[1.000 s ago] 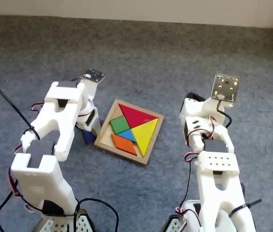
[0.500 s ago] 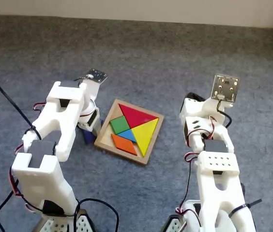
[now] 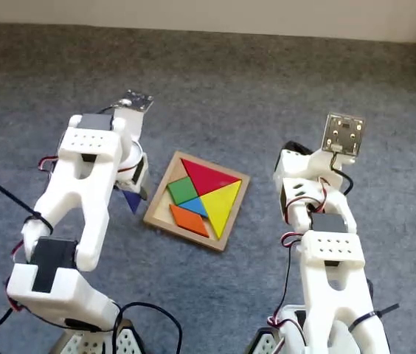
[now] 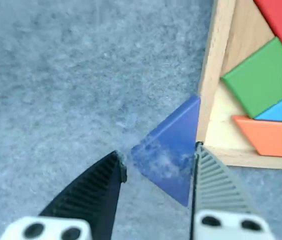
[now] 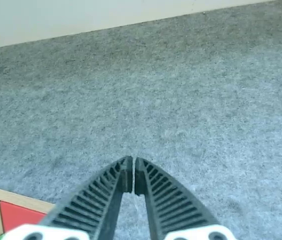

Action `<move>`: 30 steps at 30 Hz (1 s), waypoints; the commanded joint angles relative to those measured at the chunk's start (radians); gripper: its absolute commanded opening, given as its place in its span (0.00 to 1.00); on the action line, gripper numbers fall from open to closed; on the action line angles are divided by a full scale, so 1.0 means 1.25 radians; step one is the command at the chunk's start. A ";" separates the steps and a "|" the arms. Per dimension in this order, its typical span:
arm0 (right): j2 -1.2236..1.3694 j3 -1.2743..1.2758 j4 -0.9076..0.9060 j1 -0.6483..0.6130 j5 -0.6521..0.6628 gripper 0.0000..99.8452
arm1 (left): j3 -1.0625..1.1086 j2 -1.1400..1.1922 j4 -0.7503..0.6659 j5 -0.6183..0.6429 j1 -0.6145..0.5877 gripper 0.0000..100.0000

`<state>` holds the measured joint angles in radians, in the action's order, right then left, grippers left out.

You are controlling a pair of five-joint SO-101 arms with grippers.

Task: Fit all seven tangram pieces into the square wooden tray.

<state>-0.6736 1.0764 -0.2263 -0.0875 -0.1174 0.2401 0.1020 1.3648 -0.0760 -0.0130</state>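
task state: five pieces sit in the square wooden tray (image 4: 215,60); by count, two of seven are not yet seated.
seated, high view: red triangle (image 3: 208,177) at 12–1 o'clock, green square (image 3: 184,190) at 10, yellow triangle (image 3: 223,205) at 4, orange parallelogram (image 3: 189,219) at 7, light blue triangle (image 3: 194,206) near centre.
open slot: bare wood shows along the tray's 9 o'clock wall, between the green square and the orange piece.
loose piece: the dark blue triangle (image 4: 171,150) is outside the tray at its 9 o'clock side, one corner right at the rim.
left gripper (image 4: 158,157): around the blue triangle with jaws apart, one each side. The pale finger (image 4: 211,180) is against the triangle's edge. The dark finger (image 4: 103,187) is against the opposite corner. The triangle is clamped between them, off the carpet.
right gripper (image 5: 133,175): jaws together, nothing between them, over bare carpet (image 5: 206,90). It is well apart from the tray, off its 2–3 o'clock side.
step in hand (judgement): the left arm is working the blue triangle toward the 9 o'clock slot.
left to do (judgement): carry it over the rim and rotate it to match the gap, then seat the last piece.
risk (judgement): the corner catches on the rim and shoves the tray.
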 commanded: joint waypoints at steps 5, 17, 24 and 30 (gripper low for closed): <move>-0.030 -0.007 0.024 0.009 0.011 0.03 | -0.023 -0.041 0.056 0.203 0.084 0.16; -0.030 -0.007 0.024 0.009 0.011 0.03 | 0.018 -0.040 0.049 0.421 0.089 0.17; -0.030 -0.007 0.024 0.008 0.011 0.03 | 0.019 -0.040 0.047 0.443 0.099 0.29; -0.030 -0.007 0.024 0.008 0.011 0.03 | 0.019 -0.044 0.022 0.481 0.095 0.32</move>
<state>-0.6736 1.0764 -0.2263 -0.0875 -0.1174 0.2677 0.1020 1.4016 0.5102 0.0928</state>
